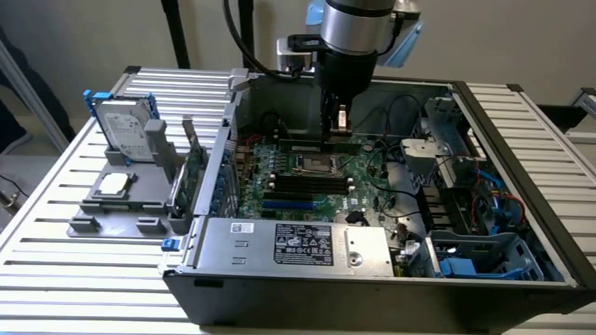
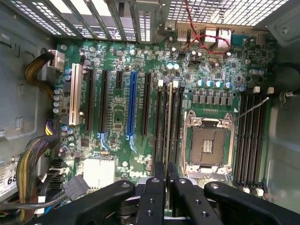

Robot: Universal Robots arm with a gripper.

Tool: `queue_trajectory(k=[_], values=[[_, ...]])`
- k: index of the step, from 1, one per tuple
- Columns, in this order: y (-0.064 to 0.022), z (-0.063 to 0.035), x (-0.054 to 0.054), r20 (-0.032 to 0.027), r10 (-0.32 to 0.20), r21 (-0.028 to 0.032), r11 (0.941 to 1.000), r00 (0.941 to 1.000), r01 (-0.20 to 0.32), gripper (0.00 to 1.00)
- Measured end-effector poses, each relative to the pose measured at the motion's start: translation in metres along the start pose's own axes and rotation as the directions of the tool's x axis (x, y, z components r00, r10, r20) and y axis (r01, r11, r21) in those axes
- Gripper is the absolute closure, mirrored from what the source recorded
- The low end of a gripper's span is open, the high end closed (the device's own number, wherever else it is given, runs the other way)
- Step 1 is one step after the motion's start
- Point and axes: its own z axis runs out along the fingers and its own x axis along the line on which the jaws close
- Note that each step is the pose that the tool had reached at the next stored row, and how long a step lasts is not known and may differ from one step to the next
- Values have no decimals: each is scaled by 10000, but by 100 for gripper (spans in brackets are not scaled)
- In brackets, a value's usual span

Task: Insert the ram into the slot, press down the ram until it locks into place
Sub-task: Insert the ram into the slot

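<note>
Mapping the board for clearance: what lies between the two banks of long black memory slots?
The square silver processor socket, with one bank on each side of it, in the wrist view.

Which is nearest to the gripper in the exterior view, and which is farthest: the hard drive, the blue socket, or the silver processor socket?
1. silver processor socket, on the board, right by the gripper.
2. blue socket, toward the board's front edge.
3. hard drive, outside the case, at the exterior view's left.
</note>
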Motion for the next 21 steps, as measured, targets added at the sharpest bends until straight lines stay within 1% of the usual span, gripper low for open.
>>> queue_trajectory(k=[10, 21], values=[[15, 183, 10, -1, -17, 0, 10000, 10000, 17, 86], [39, 383, 59, -2, -16, -1, 10000, 10000, 16, 86]])
